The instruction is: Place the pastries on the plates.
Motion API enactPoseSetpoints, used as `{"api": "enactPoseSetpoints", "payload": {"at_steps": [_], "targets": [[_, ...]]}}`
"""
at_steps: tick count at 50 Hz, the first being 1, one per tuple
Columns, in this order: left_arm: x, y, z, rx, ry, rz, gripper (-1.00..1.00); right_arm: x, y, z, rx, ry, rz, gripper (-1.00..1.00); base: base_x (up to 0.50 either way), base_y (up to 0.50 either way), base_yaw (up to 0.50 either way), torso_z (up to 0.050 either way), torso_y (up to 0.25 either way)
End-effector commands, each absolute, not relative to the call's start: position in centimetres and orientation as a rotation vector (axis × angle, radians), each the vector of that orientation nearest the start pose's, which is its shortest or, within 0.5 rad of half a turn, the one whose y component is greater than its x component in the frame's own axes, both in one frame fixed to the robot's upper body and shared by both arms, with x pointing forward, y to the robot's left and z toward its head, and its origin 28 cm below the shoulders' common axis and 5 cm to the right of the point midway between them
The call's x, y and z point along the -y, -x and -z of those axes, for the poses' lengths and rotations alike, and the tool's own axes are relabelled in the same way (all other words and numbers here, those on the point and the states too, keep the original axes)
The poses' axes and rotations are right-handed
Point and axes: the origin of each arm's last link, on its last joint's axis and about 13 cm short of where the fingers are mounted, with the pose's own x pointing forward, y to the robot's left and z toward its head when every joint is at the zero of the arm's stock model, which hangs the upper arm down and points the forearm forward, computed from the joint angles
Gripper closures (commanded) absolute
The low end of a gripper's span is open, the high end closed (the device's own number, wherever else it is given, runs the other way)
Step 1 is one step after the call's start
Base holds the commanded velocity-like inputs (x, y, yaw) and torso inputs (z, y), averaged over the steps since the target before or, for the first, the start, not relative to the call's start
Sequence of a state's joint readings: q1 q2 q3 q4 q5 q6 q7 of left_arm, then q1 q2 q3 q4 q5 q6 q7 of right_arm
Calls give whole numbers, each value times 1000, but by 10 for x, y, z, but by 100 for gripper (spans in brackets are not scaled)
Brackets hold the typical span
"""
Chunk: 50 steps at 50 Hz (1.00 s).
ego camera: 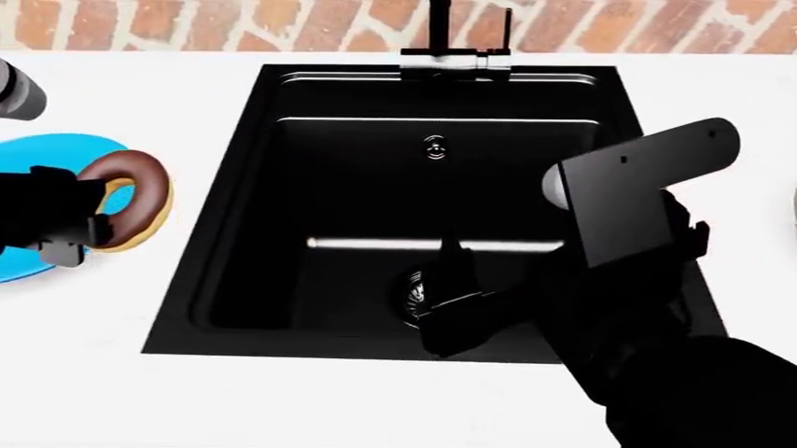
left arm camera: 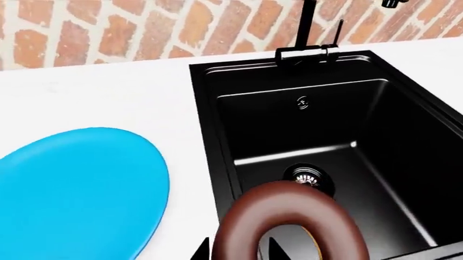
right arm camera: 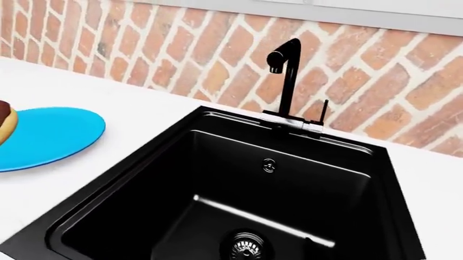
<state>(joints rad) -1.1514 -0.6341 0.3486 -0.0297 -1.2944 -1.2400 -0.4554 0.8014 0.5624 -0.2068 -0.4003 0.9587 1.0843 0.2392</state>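
Note:
A chocolate-glazed ring doughnut (ego camera: 134, 198) is pinched at its rim by my left gripper (ego camera: 90, 217), held on edge above the white counter just beside the blue plate (ego camera: 44, 152). In the left wrist view the doughnut (left arm camera: 289, 211) fills the foreground between the black fingertips (left arm camera: 205, 250), with the blue plate (left arm camera: 72, 189) off to one side. My right gripper (ego camera: 446, 289) hangs over the black sink; its dark fingers blend into the basin. The right wrist view shows the blue plate (right arm camera: 43, 135) and a sliver of the doughnut (right arm camera: 5, 122). No other pastry shows.
A deep black sink (ego camera: 249, 233) with a drain (ego camera: 413, 291) takes up the middle of the white counter (ego camera: 249, 401). A black faucet (ego camera: 442, 42) stands at its back edge against a brick wall (ego camera: 187, 19).

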Motion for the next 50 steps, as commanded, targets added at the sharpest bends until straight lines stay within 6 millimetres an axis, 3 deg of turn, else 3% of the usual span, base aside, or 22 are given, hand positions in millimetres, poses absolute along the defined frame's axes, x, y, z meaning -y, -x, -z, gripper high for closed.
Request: {"api": "enactPoseSetpoints", "payload": {"at_steps": [1, 16, 30, 35, 40, 50], "targets": [[-277, -301, -269, -386, -18, 218, 100, 139, -271, -226, -111, 105, -359, -100, 0, 289, 0, 0, 0], [-267, -308, -264, -394, -23, 224, 100, 139, -270, -223, -114, 104, -364, -100, 0, 369, 0, 0, 0], [-273, -306, -264, -392, -29, 225, 100, 141, -272, -218, -113, 117, -368, -100, 13, 408, 0, 0, 0], [-261, -317, -264, -390, -31, 241, 100, 140, -273, -219, -119, 126, -375, -100, 100, 299, 0, 0, 2], [-268, -310, -264, -388, -33, 247, 100, 138, -272, -224, -87, 130, -383, -100, 182, 241, 0, 0, 0], [-262, -315, -265, -388, -36, 252, 100, 140, -271, -220, -104, 128, -380, -100, 240, 241, 0, 0, 1]]}}
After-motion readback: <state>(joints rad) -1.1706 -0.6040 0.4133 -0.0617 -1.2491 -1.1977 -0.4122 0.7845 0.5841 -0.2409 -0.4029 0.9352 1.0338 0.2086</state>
